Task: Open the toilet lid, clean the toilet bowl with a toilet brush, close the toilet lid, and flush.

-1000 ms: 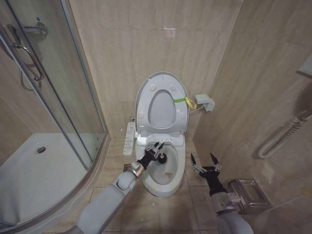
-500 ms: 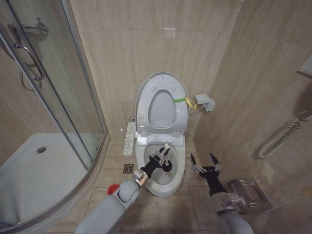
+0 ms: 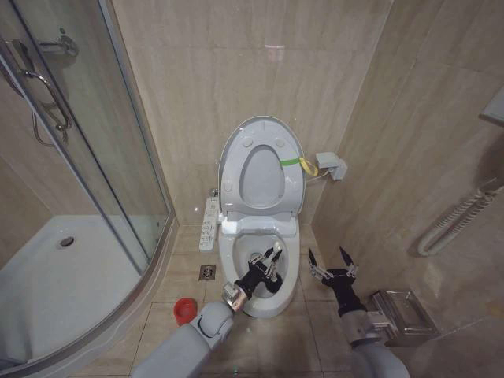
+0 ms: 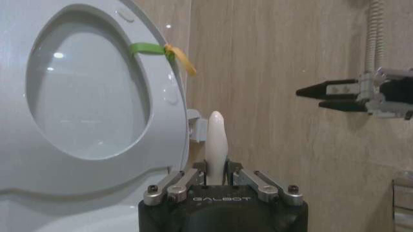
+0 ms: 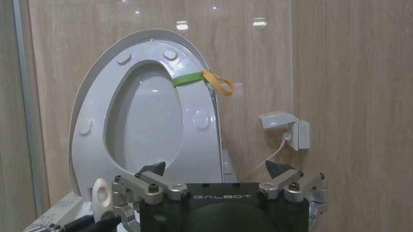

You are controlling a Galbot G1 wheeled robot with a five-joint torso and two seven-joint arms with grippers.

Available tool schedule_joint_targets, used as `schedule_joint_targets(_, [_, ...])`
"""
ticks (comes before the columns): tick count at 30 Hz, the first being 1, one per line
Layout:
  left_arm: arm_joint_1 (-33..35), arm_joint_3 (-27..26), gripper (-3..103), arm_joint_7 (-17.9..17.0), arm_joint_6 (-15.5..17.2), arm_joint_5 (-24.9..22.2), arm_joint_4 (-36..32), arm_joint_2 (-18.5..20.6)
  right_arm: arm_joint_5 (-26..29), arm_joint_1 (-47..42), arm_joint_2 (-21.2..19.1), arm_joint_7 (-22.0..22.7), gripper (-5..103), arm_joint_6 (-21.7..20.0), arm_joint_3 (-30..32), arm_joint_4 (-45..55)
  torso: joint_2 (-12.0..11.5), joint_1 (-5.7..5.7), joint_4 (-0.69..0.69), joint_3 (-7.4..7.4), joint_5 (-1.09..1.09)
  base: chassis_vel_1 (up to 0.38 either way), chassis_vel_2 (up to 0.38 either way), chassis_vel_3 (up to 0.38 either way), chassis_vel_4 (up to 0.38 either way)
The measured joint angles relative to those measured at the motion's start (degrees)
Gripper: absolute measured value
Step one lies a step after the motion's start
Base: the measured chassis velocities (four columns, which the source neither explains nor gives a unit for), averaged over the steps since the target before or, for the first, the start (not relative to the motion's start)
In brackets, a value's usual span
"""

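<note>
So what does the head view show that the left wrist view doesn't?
Head view alone: the toilet bowl, the brush's dark head down inside it, the red holder on the floor, the shower glass. Left wrist view alone: the left gripper shut on the toilet brush handle, seen close up. Both: the raised toilet lid with its yellow-green strap, and the open right gripper.

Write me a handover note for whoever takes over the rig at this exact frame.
Left gripper: shut on the toilet brush, head down inside the toilet bowl.
Right gripper: open, empty, idle beside the bowl on its right.
Toilet lid: up against the wall with the seat ring; green strap on its edge.
Red holder: on the floor, left of the bowl.
Done: lid opened, brush in the bowl.
Left: finish scrubbing, return brush to holder, close lid, flush.
</note>
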Motion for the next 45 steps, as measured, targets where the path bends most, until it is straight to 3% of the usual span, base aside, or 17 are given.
schedule_joint_targets(5, [-0.43, 0.04, 19, 0.39, -0.41, -0.44, 2.16, -0.34, 0.0, 0.0, 0.0, 0.0, 100, 0.0, 0.0, 0.0, 0.0, 0.0, 0.0, 0.0, 0.0, 0.0, 0.0, 0.0, 0.0])
schedule_joint_targets(12, [-2.58, -1.84, 19, 1.38, -3.38, 0.43, 9.74, -1.12, 0.0, 0.0, 0.0, 0.0, 100, 0.0, 0.0, 0.0, 0.0, 0.01, 0.0, 0.01, -0.01, 0.0, 0.0, 0.0, 0.0])
schedule_joint_targets(18, [-1.95, -2.26, 19, 1.04, -3.04, 0.47, 5.61, -0.51, 0.0, 0.0, 0.0, 0.0, 100, 0.0, 0.0, 0.0, 0.0, 0.01, 0.0, 0.0, -0.01, 0.0, 0.0, 0.0, 0.0])
schedule_joint_targets(22, [0.94, -1.54, 19, -0.03, -0.89, 1.94, -1.45, 0.47, 0.0, 0.0, 0.0, 0.0, 100, 0.0, 0.0, 0.0, 0.0, 0.01, 0.0, 0.0, 0.0, 0.0, 0.0, 0.0, 0.0])
schedule_joint_targets(31, [2.73, -1.5, 19, -0.97, -0.25, 4.03, -4.19, 0.19, 0.0, 0.0, 0.0, 0.0, 100, 0.0, 0.0, 0.0, 0.0, 0.0, 0.0, 0.0, 0.0, 0.0, 0.0, 0.0, 0.0])
schedule_joint_targets(38, [1.61, -1.72, 19, -0.84, -1.47, 3.93, 0.95, -0.83, 0.0, 0.0, 0.0, 0.0, 100, 0.0, 0.0, 0.0, 0.0, 0.0, 0.0, 0.0, 0.0, 0.0, 0.0, 0.0, 0.0])
schedule_joint_targets(45, [-1.66, -2.65, 19, 1.88, -4.62, 1.51, 8.5, -1.37, 0.0, 0.0, 0.0, 0.0, 100, 0.0, 0.0, 0.0, 0.0, 0.0, 0.0, 0.0, 0.0, 0.0, 0.0, 0.0, 0.0])
